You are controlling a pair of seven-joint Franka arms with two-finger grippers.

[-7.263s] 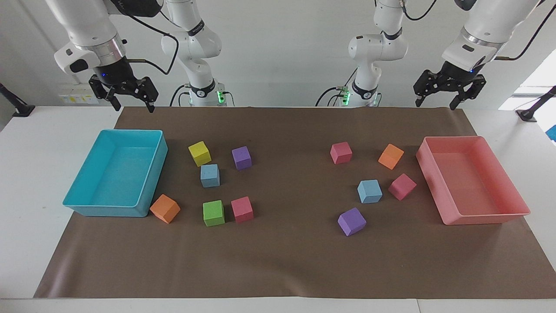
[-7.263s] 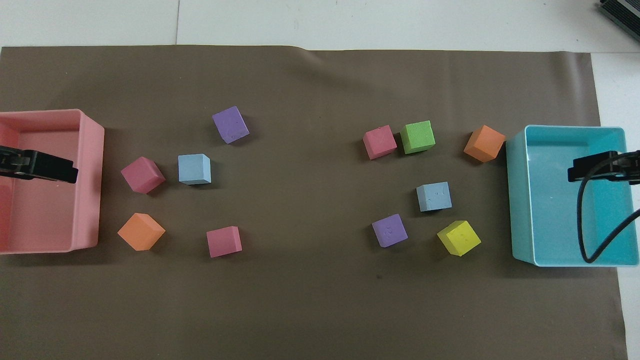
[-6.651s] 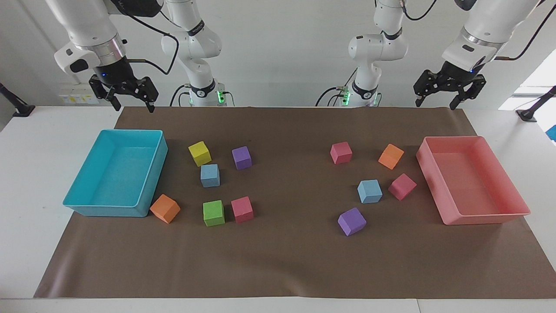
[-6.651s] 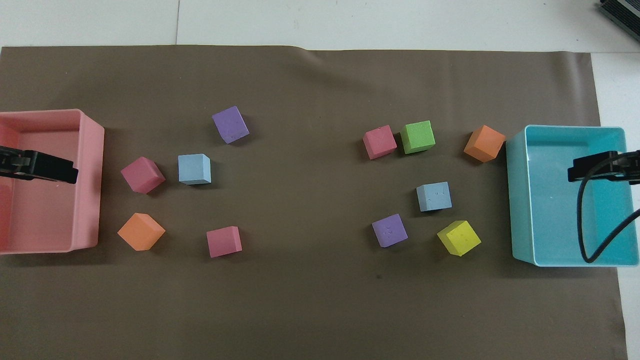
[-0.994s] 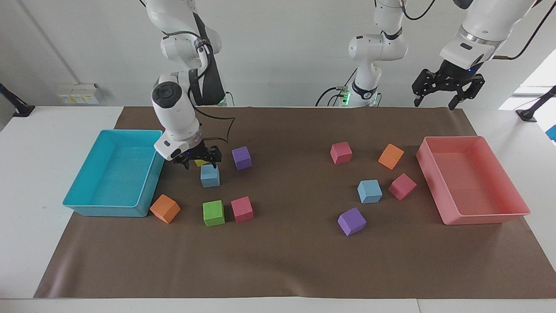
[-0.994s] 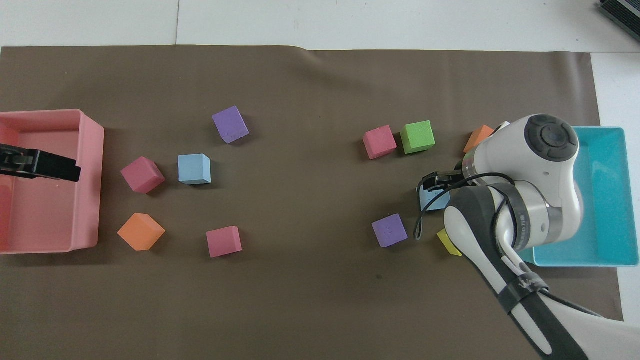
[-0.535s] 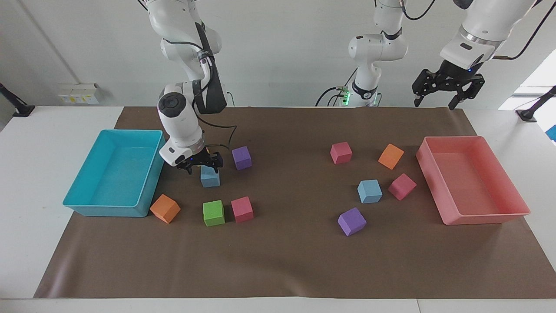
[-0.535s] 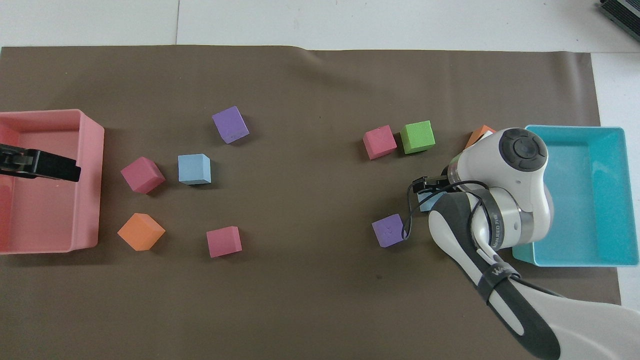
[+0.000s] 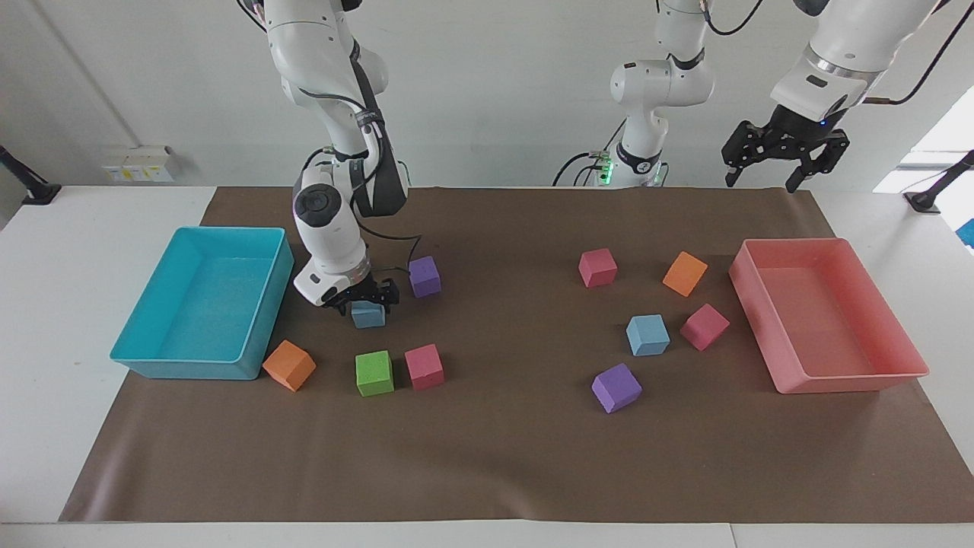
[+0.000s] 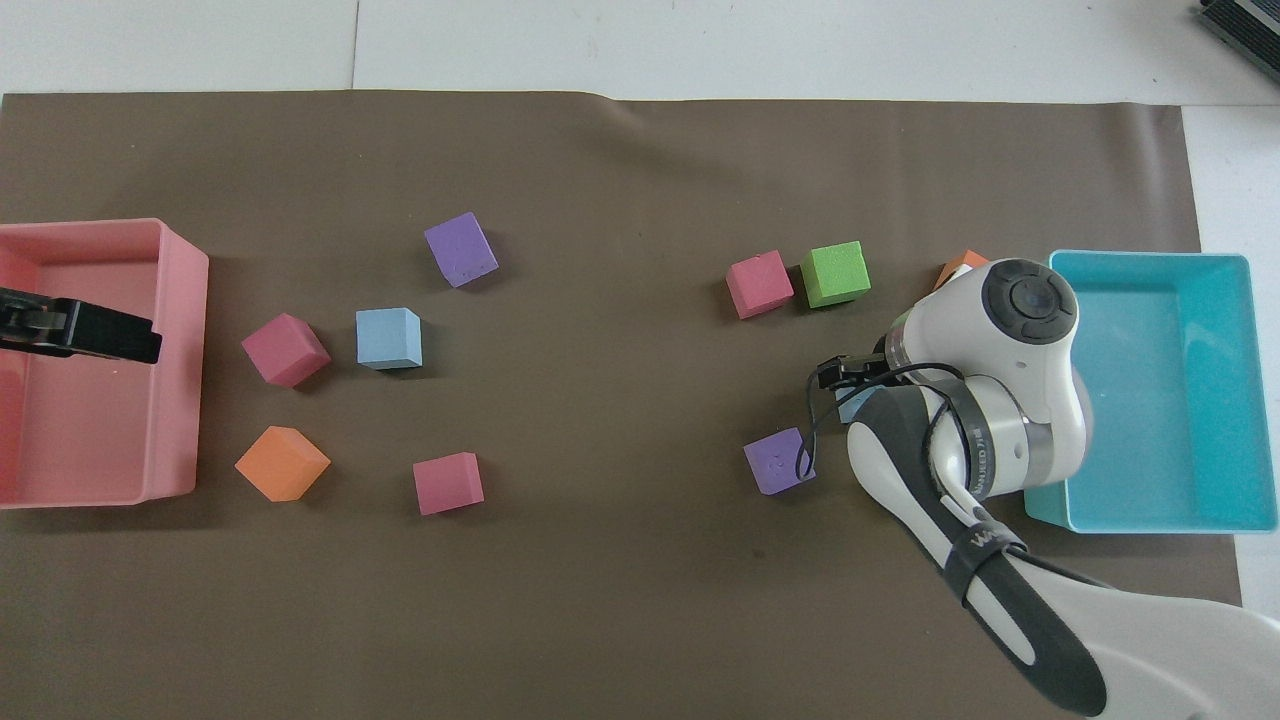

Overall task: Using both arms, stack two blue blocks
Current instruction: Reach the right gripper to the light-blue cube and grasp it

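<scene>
One blue block lies on the brown mat beside the turquoise tray; in the overhead view only a sliver of this block shows under the arm. My right gripper is down over it, open, with a finger on each side of the block. The other blue block lies free toward the left arm's end, also seen in the overhead view. My left gripper waits open, raised over the pink tray's end.
A turquoise tray and a pink tray stand at the mat's two ends. A purple cube, green cube, pink cube and orange cube lie close around the right gripper. The right arm hides the yellow cube.
My right arm has swung in from over the turquoise tray and lowered its gripper around the blue block. The left arm has stayed put. No block has moved.
</scene>
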